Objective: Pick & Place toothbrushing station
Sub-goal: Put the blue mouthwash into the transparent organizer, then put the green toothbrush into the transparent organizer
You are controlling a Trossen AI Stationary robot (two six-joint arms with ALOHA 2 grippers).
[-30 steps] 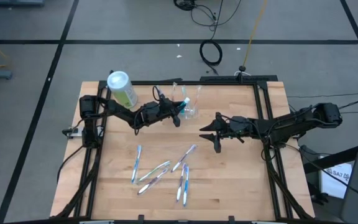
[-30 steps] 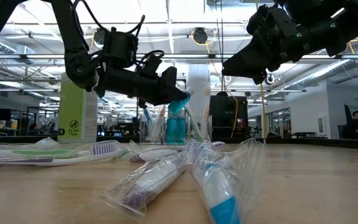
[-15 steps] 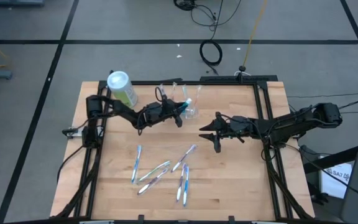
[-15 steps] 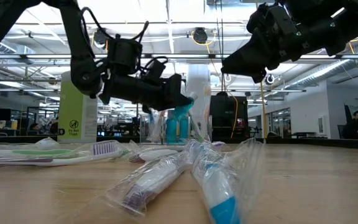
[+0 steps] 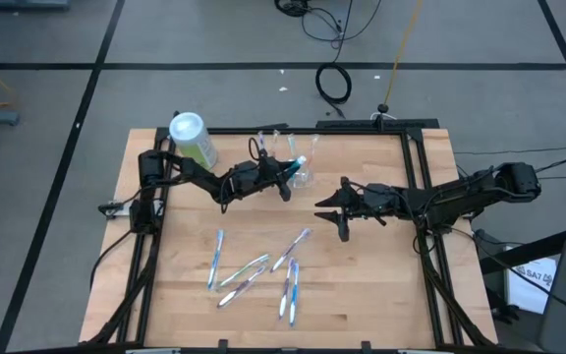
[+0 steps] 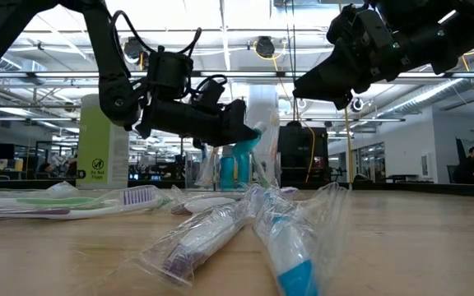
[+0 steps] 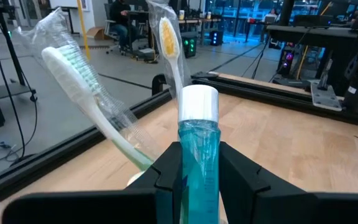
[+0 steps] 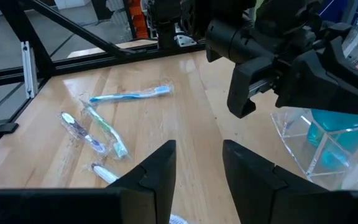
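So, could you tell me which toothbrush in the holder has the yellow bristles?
The upright wrapped toothbrush right behind the blue bottle; the white-bristled one leans away sideways.

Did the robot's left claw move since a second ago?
Yes. The left gripper, closed around the blue bottle, has crept rightward in the high view, farther from the green canister. The right gripper waits, open.

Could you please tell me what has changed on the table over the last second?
The left gripper, shut on the blue bottle standing in the clear holder, has shifted slightly to the right, nearer the holder's wrapped toothbrushes. The right gripper hangs open in the same place, and the green canister and the loose toothbrushes lie as before.
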